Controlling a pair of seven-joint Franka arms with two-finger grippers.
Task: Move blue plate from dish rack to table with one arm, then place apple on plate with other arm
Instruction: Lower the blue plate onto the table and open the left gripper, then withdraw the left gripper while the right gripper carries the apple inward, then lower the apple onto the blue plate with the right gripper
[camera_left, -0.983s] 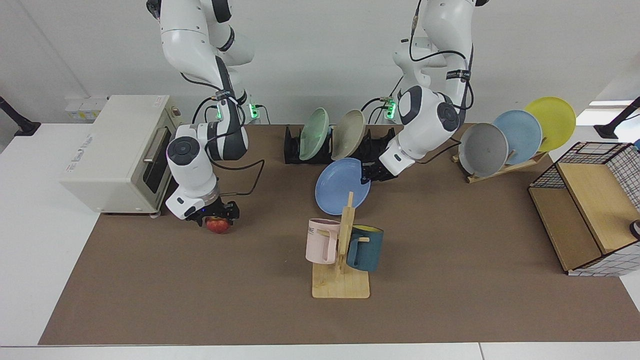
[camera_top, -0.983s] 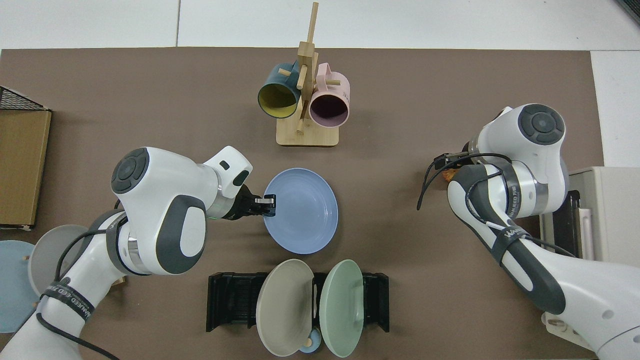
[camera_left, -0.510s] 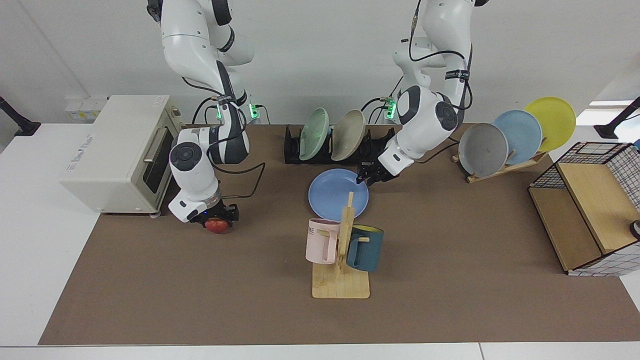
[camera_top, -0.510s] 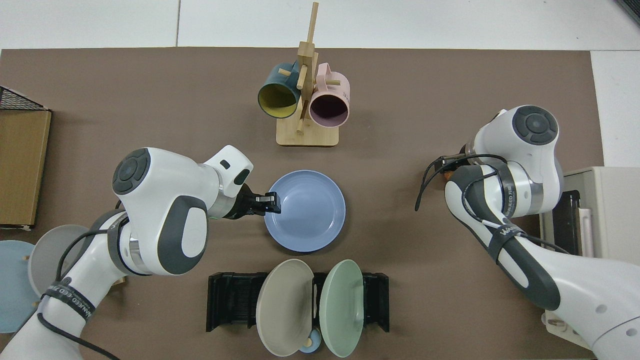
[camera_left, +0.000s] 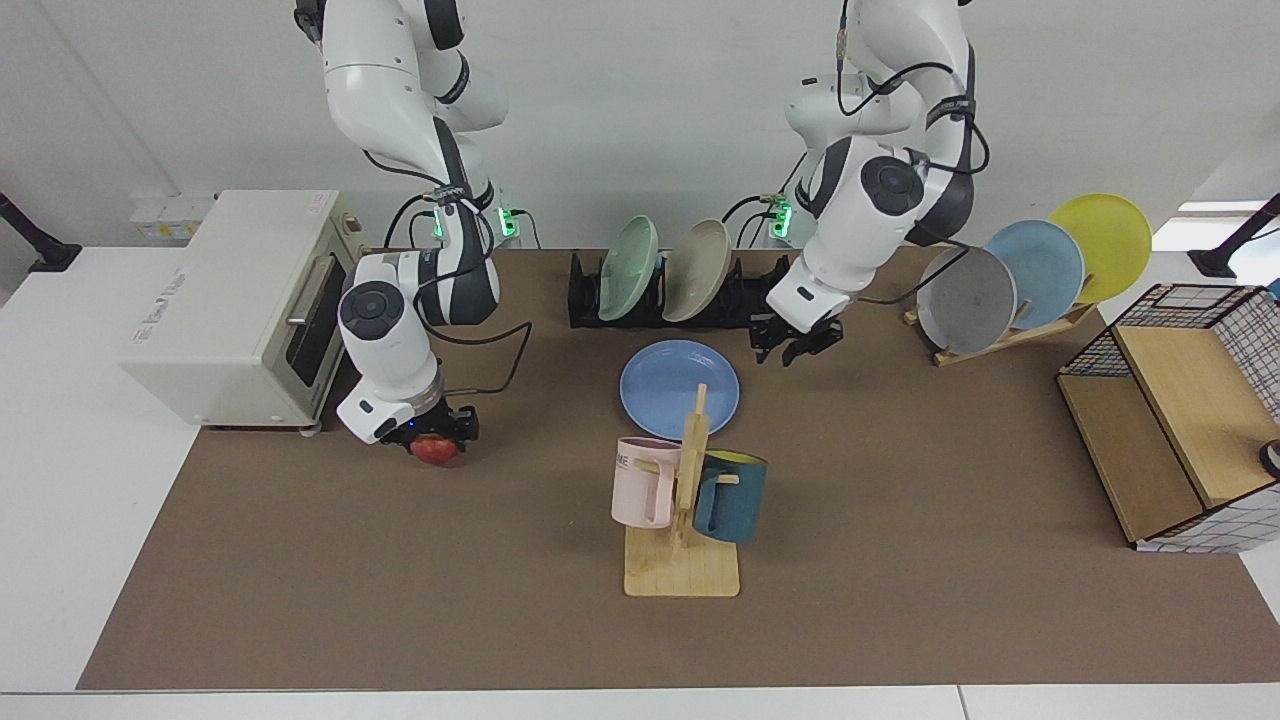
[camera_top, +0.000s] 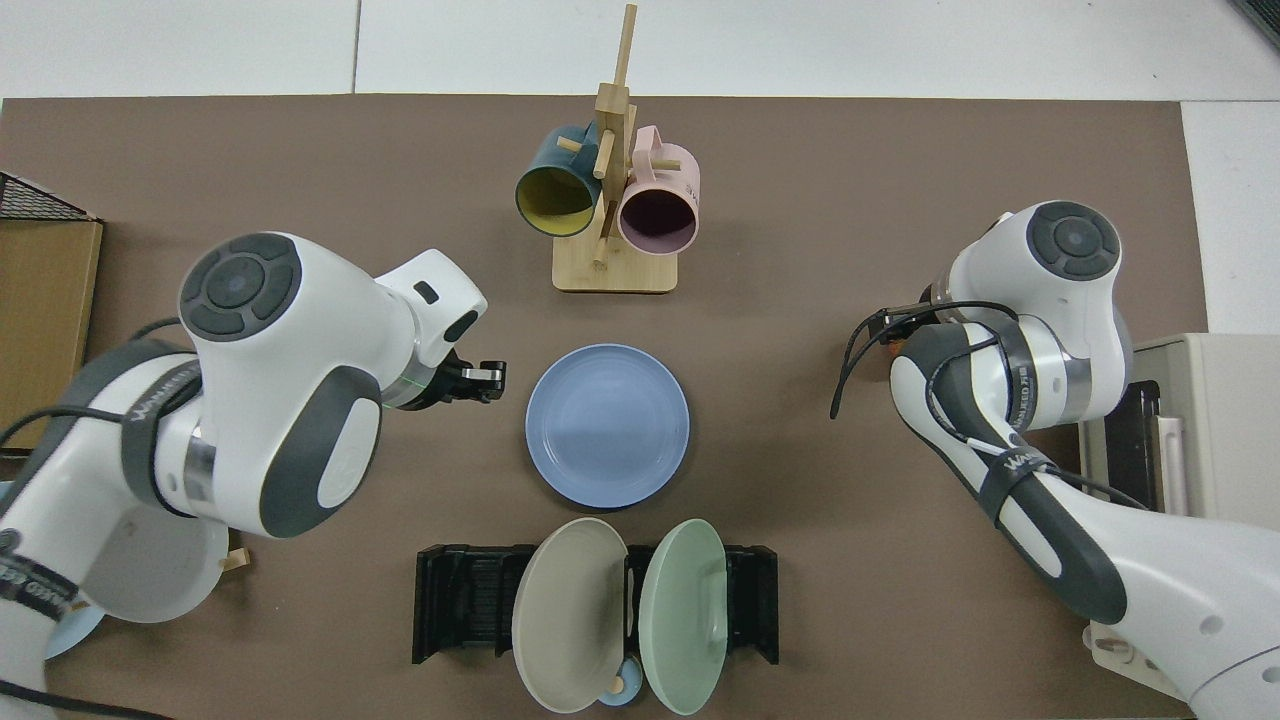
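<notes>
The blue plate (camera_left: 680, 388) (camera_top: 608, 425) lies flat on the brown mat of the table (camera_left: 400, 580), in front of the black dish rack (camera_left: 745, 300) (camera_top: 465, 600). My left gripper (camera_left: 795, 347) (camera_top: 487, 375) hangs open just off the plate's rim, raised and touching nothing. A green plate and a beige plate stand in the rack. Near the toaster oven, my right gripper (camera_left: 437, 437) is shut on the red apple (camera_left: 432, 451), low over the mat. In the top view the right arm hides its hand and the apple.
A wooden mug tree (camera_left: 685, 500) with a pink and a dark blue mug stands just in front of the plate. A toaster oven (camera_left: 240, 300) sits beside the right arm. A slanted wooden stand (camera_left: 1000, 335) bears grey, pale-blue and yellow plates. A wire-and-wood crate (camera_left: 1170, 400) stands beside it.
The left gripper lowered the tilted blue plate flat onto the mat, let go and drew back upward. The right gripper stayed at the apple with hardly any shift.
</notes>
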